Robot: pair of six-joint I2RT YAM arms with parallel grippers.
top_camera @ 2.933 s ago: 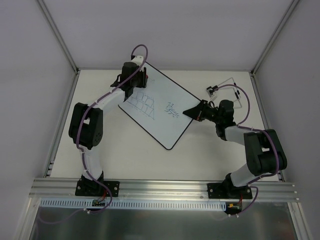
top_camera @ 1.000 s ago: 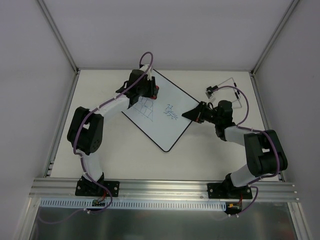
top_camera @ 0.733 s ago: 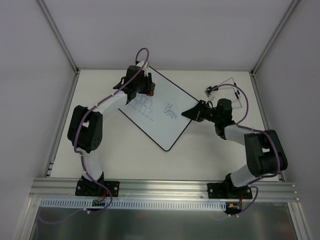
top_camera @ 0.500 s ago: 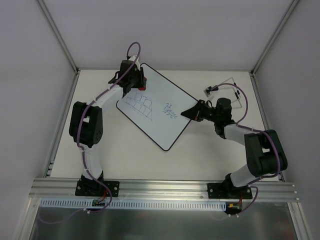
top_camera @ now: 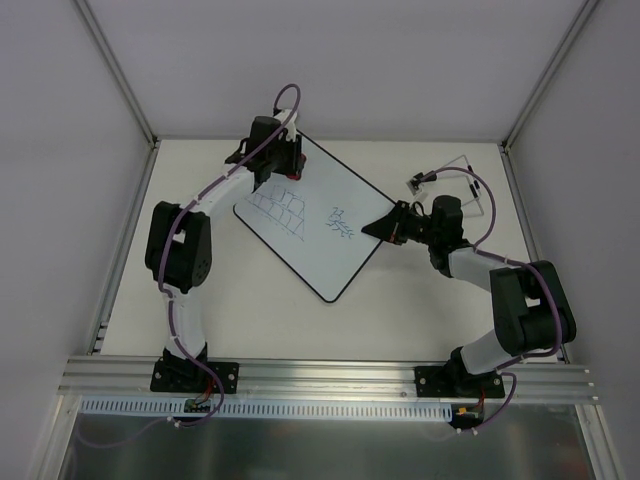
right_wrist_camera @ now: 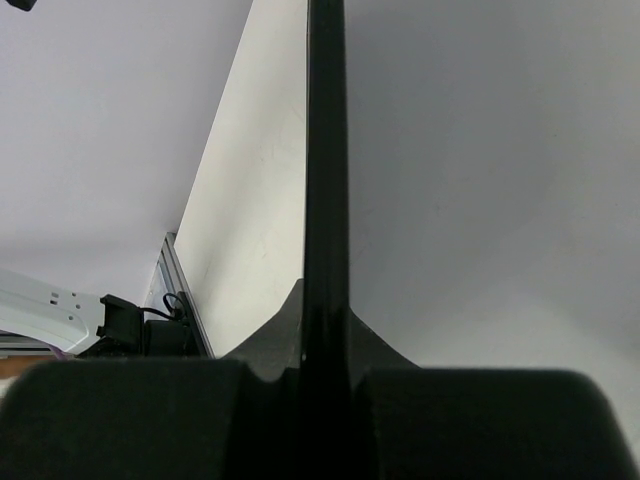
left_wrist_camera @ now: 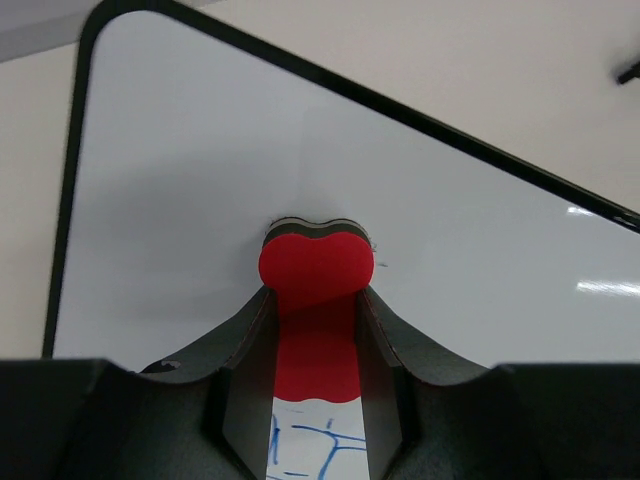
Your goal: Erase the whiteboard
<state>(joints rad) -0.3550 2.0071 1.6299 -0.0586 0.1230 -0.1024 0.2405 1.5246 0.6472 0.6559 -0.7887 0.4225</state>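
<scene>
Whiteboard [top_camera: 322, 250] is held diagonally above table, 2 drawings [top_camera: 283, 208] still showing. Left pincer [left_wrist_camera: 316, 305] is clamping red eraser [left_wrist_camera: 316, 265]; right pincer [top_camera: 385, 226] is pinching board's rim. Risk: hard strokes are likely twisting board loose.

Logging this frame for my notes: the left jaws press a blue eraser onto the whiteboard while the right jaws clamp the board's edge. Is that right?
Not quite: the eraser is red, not blue, as the left wrist view shows. The rest holds: the left gripper presses it onto the whiteboard while the right gripper clamps the board's edge.
</scene>
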